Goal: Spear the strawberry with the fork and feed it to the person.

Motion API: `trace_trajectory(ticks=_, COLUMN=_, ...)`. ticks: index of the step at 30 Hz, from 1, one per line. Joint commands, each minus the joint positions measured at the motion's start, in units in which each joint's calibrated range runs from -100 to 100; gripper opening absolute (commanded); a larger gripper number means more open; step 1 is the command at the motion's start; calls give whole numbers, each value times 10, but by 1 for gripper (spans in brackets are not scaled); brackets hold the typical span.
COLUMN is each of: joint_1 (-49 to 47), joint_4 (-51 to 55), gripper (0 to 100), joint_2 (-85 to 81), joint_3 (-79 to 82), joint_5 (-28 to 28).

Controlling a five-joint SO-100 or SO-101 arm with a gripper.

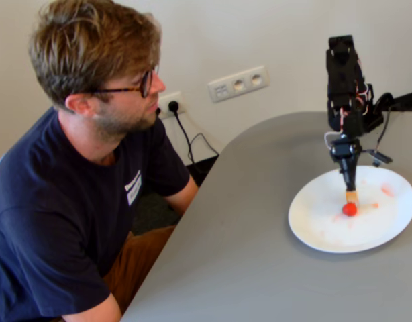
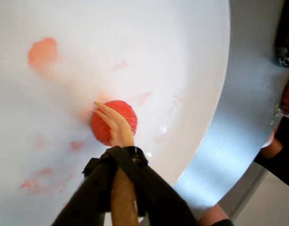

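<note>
The small round bright-red strawberry (image 2: 114, 122) sits near the middle of the round white plate (image 2: 182, 37), among faint pink juice smears, and my light tan wooden fork (image 2: 115, 126) is on top of it. In the wrist view the tines lie over the fruit's surface; I cannot tell whether they have gone in or are only resting against it. The black two-finger gripper (image 2: 121, 165) is clamped around the fork's handle, jaws closed on it. In the fixed view the fork points almost straight down at the berry, and the plate rests on the grey rounded table (image 1: 246, 255).

To spear well I judge I should push straight down through the fruit's centre, slowly, since a round berry on a slick plate could roll or skid sideways. I'd test the hold with a small lift before swinging toward the bearded man in glasses and a navy T-shirt (image 1: 92, 168), who sits well apart at the table's edge.
</note>
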Motion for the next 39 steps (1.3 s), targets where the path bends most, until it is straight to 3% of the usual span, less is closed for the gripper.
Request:
trace_trajectory(ticks=1, joint_1=-5, joint_4=35, gripper=1, joint_2=21, joint_3=2, joint_5=1)
trace_trajectory(ticks=11, joint_1=-4, joint_4=35, gripper=1, joint_2=13, joint_3=-6, joint_5=0)
trace_trajectory(ticks=22, joint_1=2, joint_4=70, gripper=1, joint_2=4, joint_3=-222, joint_5=-2)
trace_trajectory(ticks=28, joint_1=2, joint_4=93, gripper=1, joint_2=-148, joint_3=-254, joint_5=2)
trace_trajectory(ticks=34, joint_1=2, joint_4=154, gripper=1, joint_2=-404, joint_3=-239, joint_5=2)
trace_trajectory(ticks=35, joint_1=28, joint_4=199, gripper=1, joint_2=-497, joint_3=-239, joint_5=3)
trace_trajectory(ticks=39, joint_1=117, joint_4=192, gripper=1, joint_2=-541, joint_3=-231, joint_5=2)
